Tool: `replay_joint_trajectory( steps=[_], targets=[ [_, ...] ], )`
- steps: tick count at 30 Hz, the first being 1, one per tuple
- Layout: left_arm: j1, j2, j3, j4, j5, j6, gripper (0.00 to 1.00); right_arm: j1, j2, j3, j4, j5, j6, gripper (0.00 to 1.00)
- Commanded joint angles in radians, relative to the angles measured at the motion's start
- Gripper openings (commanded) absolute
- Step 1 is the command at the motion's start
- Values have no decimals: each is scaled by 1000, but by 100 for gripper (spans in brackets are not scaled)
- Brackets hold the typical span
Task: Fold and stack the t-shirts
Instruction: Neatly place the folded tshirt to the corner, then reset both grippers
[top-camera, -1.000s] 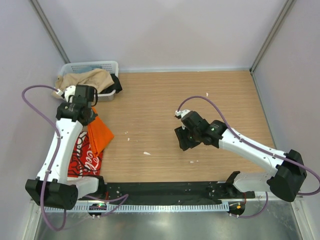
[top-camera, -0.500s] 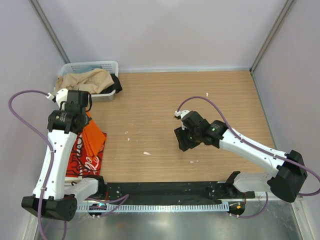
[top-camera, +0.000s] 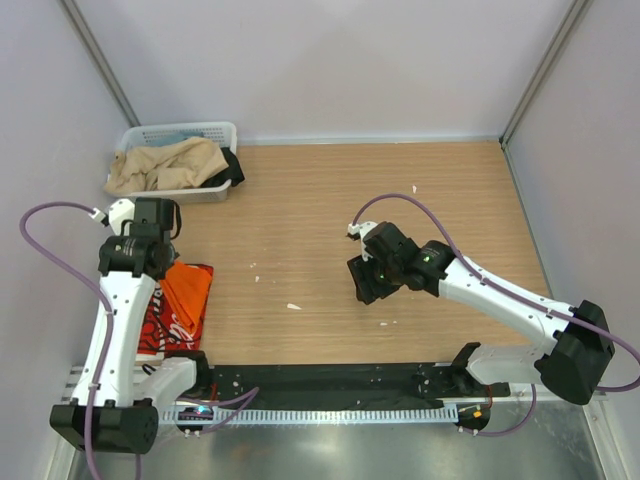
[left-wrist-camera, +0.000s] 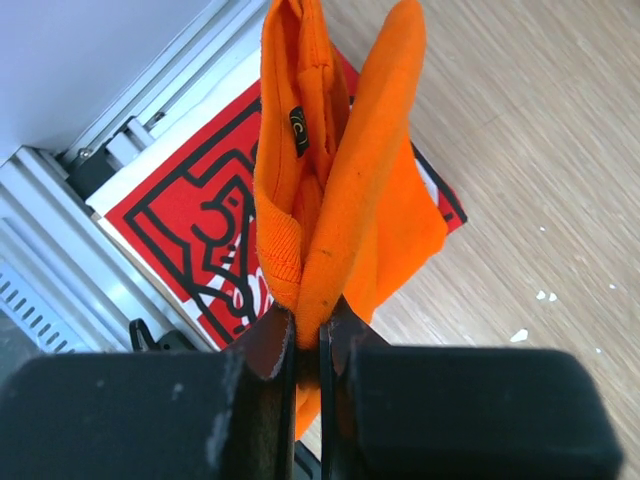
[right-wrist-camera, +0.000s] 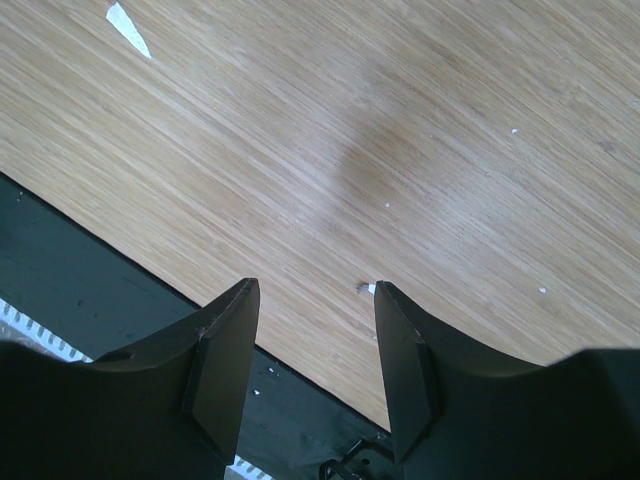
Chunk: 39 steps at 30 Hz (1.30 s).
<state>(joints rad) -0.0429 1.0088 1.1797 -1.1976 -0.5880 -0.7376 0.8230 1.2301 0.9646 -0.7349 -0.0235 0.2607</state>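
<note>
Wood-grain table (top-camera: 420, 190) within pale lilac walls (top-camera: 330, 60), white basket (top-camera: 215, 130) at its far left corner. Nearward of the basket, the left gripper (left-wrist-camera: 308, 325) pinched the orange t-shirt (left-wrist-camera: 345, 200) above the flat red t-shirt (left-wrist-camera: 190, 220). Well right of the basket, the right gripper (right-wrist-camera: 310, 340) hung agape over wood.

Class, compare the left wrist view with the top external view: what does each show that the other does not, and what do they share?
Only the left wrist view: the left gripper pinched shut on a fold of the orange t-shirt, and its small black neck label. Only the top external view: the white basket holding beige cloth, and the right gripper over the table. Both: the orange t-shirt over the red one, near the table's left edge.
</note>
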Motion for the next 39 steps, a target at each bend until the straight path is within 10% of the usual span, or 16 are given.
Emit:
replay_joint_trajectory(
  steps=[1, 21, 23, 27, 39],
  targets=[
    [12, -44, -25, -22, -90, -57, 0, 1, -12, 8, 14, -19, -17, 55],
    [87, -13, -123, -22, -188, -100, 1, -2, -12, 8, 12, -33, -17, 55],
    [100, -6, -115, -49, -240, -134, 20, -4, -14, 5, 15, -33, -14, 55],
    [147, 16, -52, -192, -260, -254, 90, -12, -18, 0, 14, -44, -6, 54],
    [146, -3, -9, -91, -27, -246, 100, -22, 0, 6, 5, -41, 2, 54]
  ],
)
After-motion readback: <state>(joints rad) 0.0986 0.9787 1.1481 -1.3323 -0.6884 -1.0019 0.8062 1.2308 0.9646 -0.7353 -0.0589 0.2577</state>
